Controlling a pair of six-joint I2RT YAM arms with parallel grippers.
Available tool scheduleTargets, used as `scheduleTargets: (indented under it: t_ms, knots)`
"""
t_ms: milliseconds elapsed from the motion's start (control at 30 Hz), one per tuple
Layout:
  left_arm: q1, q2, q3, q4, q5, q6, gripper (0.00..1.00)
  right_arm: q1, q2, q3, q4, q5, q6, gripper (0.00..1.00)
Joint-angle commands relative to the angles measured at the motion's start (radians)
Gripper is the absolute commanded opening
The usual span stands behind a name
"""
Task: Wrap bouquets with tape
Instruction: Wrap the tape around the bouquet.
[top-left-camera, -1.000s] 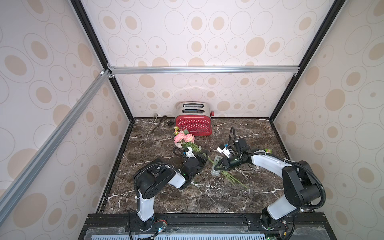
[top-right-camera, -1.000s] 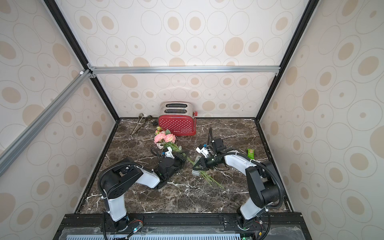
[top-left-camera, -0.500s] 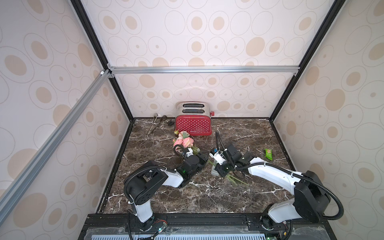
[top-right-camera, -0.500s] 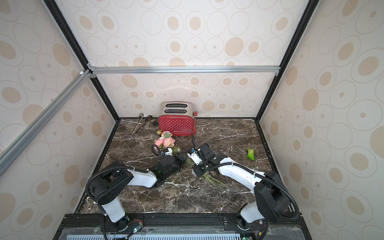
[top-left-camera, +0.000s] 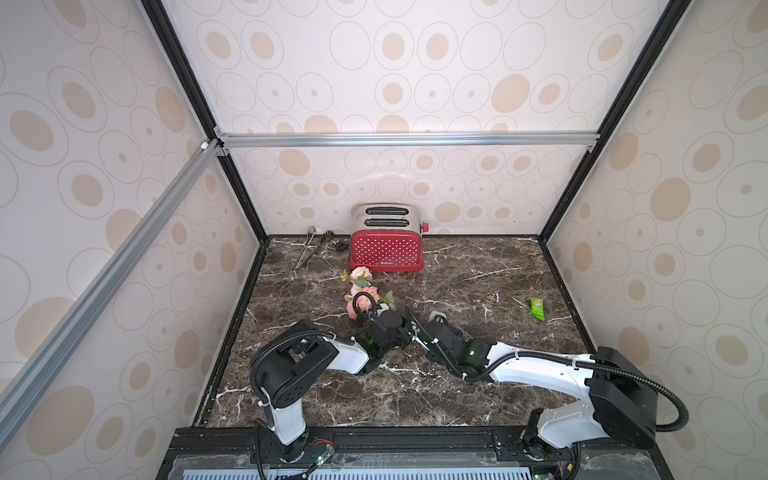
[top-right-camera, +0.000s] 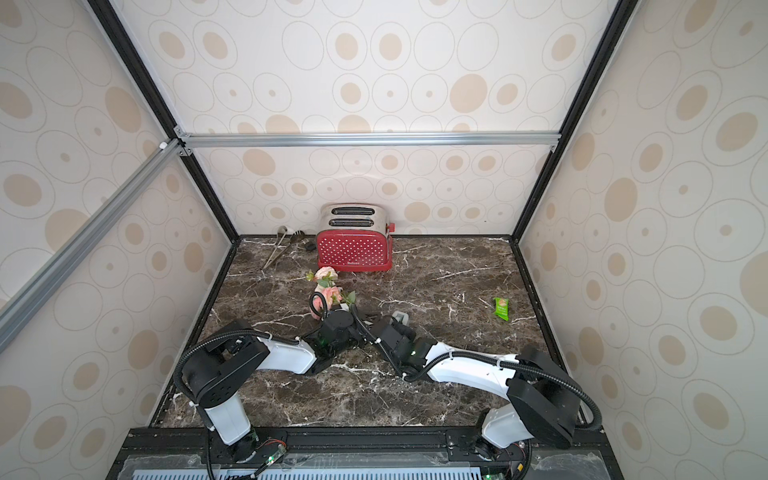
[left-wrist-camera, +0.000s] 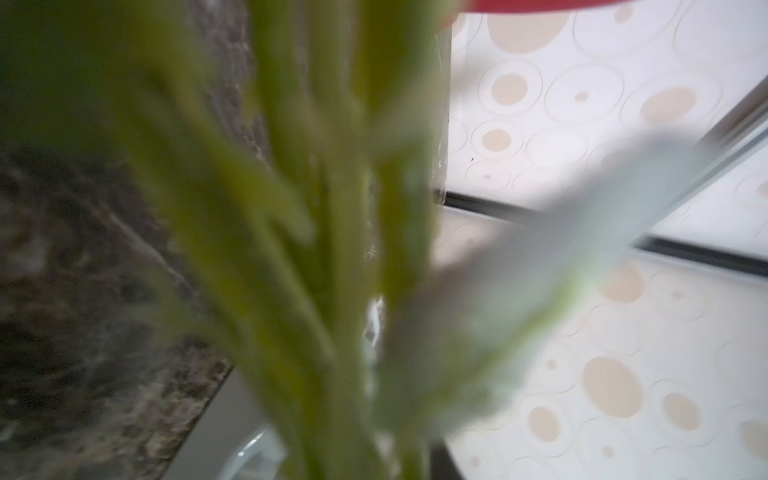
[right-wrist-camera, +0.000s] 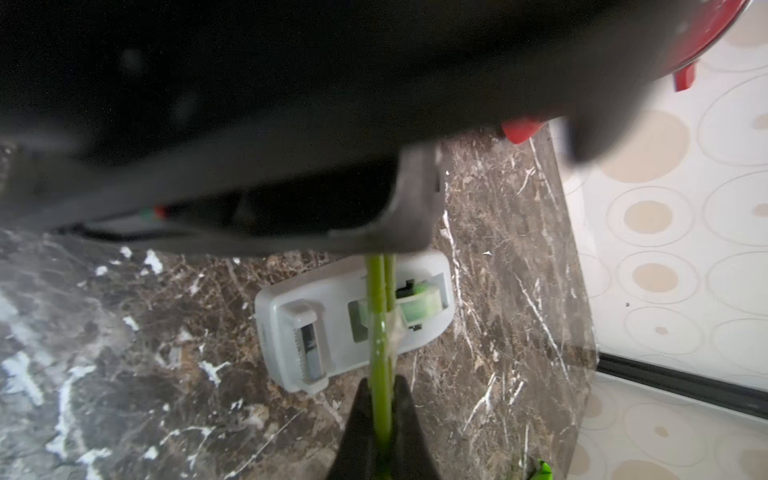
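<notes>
Green-stemmed bouquets (right-wrist-camera: 377, 291) — pinched by right gripper (right-wrist-camera: 381, 409).

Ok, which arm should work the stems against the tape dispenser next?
Right, most likely. Its fingers are shut on the bouquet stems right at the tape dispenser, where a bit of tape already clings to them. The left arm sits nearer the flowers.

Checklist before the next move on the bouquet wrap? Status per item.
1. Right gripper shut on stems: ok.
2. Left gripper gripping stems: ok.
3. Tape strip stuck on stems: ok.
4. Strip cut free from tape dispenser: cannot tell.
5. Dispenser flat on table, below stems: ok.
6. Green packet clear of both arms: ok.
</notes>
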Motion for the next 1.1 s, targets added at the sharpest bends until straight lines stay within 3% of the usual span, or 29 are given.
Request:
scheduleTargets:
  t_ms: [0, 133, 167, 267, 367, 467, 567, 700, 800, 867, 933, 1067]
  knots:
    - [0.001, 0.024, 0.025, 0.025, 0.009, -0.023, 0.01, 0.020, -0.022, -0.005, 0.107, 0.070, -0.031, 0.00]
    - [0.000, 0.029, 0.028, 0.048, -0.007, -0.002, 0.00, 0.016, -0.044, 0.030, 0.000, 0.039, 0.088, 0.25]
    - [-0.001, 0.026, 0.028, 0.054, -0.015, 0.013, 0.00, 0.003, -0.061, 0.050, -0.057, -0.027, 0.137, 0.31]
    - [0.000, 0.008, 0.024, 0.061, -0.047, 0.067, 0.00, -0.089, -0.115, 0.105, -0.197, -0.322, 0.308, 0.58]
    - [0.000, -0.002, 0.000, 0.125, -0.082, 0.124, 0.00, -0.251, -0.126, 0.136, -0.265, -0.739, 0.458, 0.65]
    - [0.000, 0.004, -0.024, 0.233, -0.100, 0.173, 0.00, -0.388, -0.067, 0.165, -0.314, -1.051, 0.554, 0.65]
    - [-0.001, 0.021, -0.048, 0.343, -0.106, 0.214, 0.00, -0.488, 0.016, 0.186, -0.340, -1.279, 0.604, 0.65]
    - [-0.003, 0.032, -0.058, 0.396, -0.111, 0.246, 0.00, -0.558, 0.071, 0.168, -0.278, -1.460, 0.657, 0.65]
    - [-0.003, 0.052, -0.061, 0.443, -0.103, 0.238, 0.00, -0.569, 0.115, 0.161, -0.247, -1.515, 0.676, 0.60]
    - [-0.003, 0.066, -0.060, 0.465, -0.097, 0.227, 0.00, -0.569, 0.138, 0.165, -0.235, -1.532, 0.683, 0.50]
    - [-0.003, 0.072, -0.060, 0.472, -0.094, 0.222, 0.00, -0.569, 0.146, 0.166, -0.231, -1.534, 0.682, 0.29]
    - [-0.003, 0.069, -0.063, 0.472, -0.098, 0.225, 0.00, -0.569, 0.137, 0.167, -0.253, -1.494, 0.656, 0.08]
